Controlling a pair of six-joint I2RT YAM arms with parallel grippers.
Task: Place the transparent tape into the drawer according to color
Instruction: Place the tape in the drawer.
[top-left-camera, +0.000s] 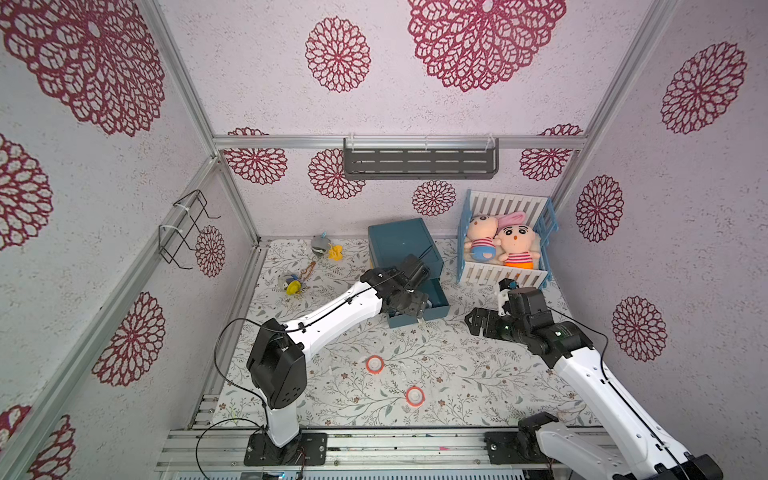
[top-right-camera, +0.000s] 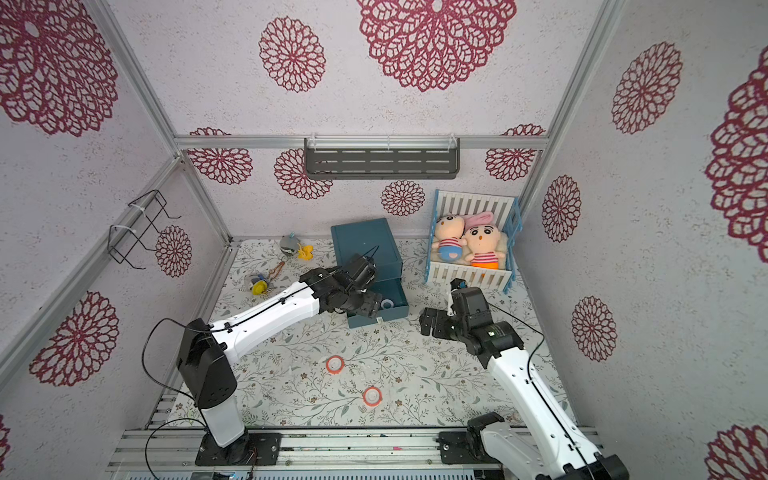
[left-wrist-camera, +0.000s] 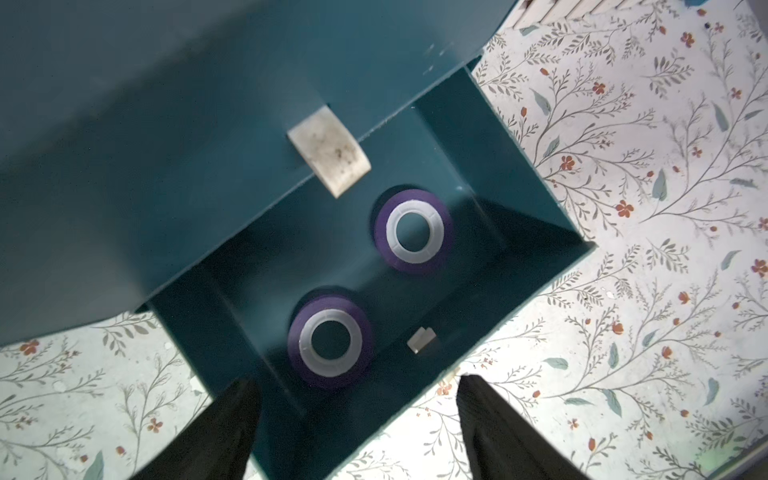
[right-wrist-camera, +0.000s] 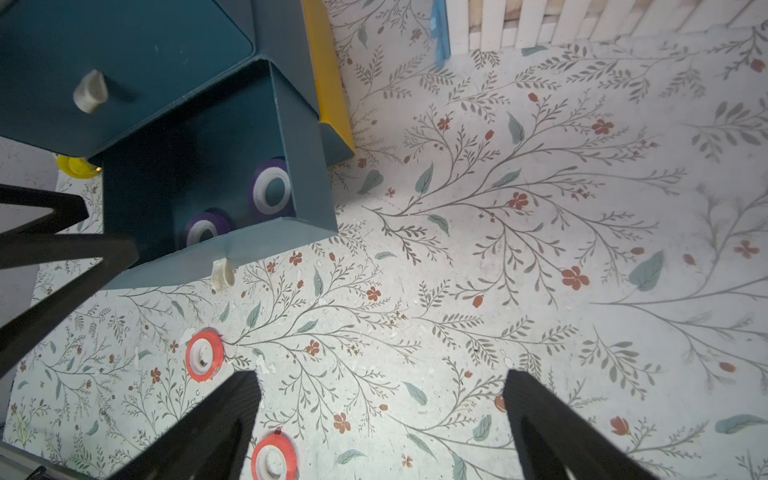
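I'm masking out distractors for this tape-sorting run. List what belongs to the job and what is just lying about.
Job: first purple tape ring, second purple tape ring, both in the open drawer; farther red-orange tape ring, nearer red-orange tape ring, on the table; left gripper, right gripper, both open.
Lying about: keychain toys; crib; two plush dolls; wall shelf; wire rack.

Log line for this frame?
left gripper: jaws open above open drawer | right gripper: jaws open, empty | purple tapes: two in drawer | red-orange tapes: two on mat

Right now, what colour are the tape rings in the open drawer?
The tape rings are purple; left wrist view.
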